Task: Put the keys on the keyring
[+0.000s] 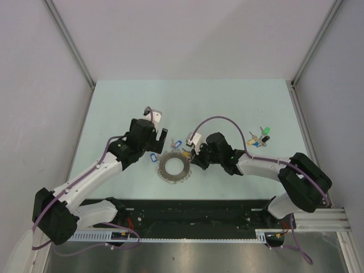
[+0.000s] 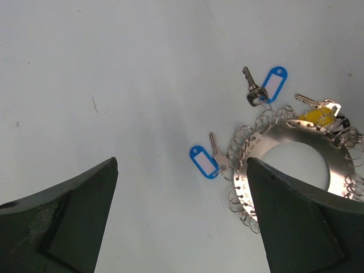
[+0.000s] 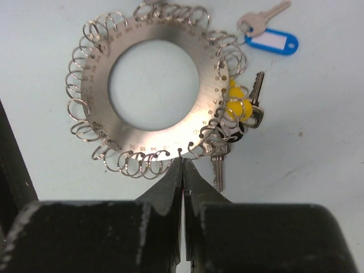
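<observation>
Top view: keyring (image 1: 173, 166) flat on mid tabletop (image 1: 114, 108), between left pincer (image 1: 161, 140) and right pincer (image 1: 192, 154); loose keys (image 1: 259, 138) well apart, to the right.

Left wrist: left pincer (image 2: 182, 187) wide apart, empty; blue-tagged key (image 2: 203, 162) touching the keyring's edge.

Right wrist: right pincer (image 3: 182, 170) pressed together at the keyring's near rim. Probably stiff, thin, slippery; best taken by the edge. Keys light; hold by heads.

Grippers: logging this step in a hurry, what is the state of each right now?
Left gripper: open, holding nothing.
Right gripper: shut, tips at the keyring's rim; any pinched loop cannot be told.
</observation>
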Robot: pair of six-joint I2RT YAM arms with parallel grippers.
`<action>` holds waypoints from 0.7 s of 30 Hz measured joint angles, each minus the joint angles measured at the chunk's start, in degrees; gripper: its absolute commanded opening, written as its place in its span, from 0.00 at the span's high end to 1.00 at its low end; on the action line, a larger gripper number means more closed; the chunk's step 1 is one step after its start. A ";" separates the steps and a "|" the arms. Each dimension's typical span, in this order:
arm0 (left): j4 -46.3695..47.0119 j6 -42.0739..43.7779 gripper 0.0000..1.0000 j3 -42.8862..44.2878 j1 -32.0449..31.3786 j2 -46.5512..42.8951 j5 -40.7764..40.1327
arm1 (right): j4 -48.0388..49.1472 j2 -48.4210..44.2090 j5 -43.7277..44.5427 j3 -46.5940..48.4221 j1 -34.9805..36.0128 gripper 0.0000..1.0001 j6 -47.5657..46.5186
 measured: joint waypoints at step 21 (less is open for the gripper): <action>1.57 1.33 0.00 -1.14 -0.61 -3.10 6.27 | -0.70 0.48 6.86 0.15 -0.59 0.55 15.43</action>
